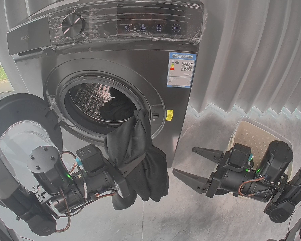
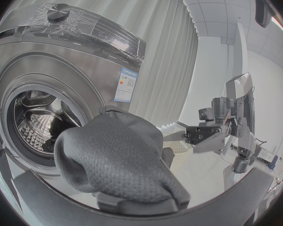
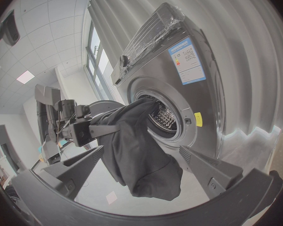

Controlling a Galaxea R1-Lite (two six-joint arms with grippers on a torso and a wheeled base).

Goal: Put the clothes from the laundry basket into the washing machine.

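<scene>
Left gripper (image 1: 135,164): clamped on a dark garment (image 1: 150,176), centre frame, which hangs at the washer (image 1: 130,61) opening.
Right gripper (image 1: 184,160): wide open, empty, lower right beside the basket (image 1: 254,134).

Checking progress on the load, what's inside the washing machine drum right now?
Dark fabric lies low in the drum. Black clothing in the left end effector hangs in front, hiding its lower right.

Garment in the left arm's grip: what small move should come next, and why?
Probably ease the left gripper forward into the drum before releasing. It is shut on the garment, whose top sits level with the drum's mouth while most of it hangs lower, outside the machine.
</scene>
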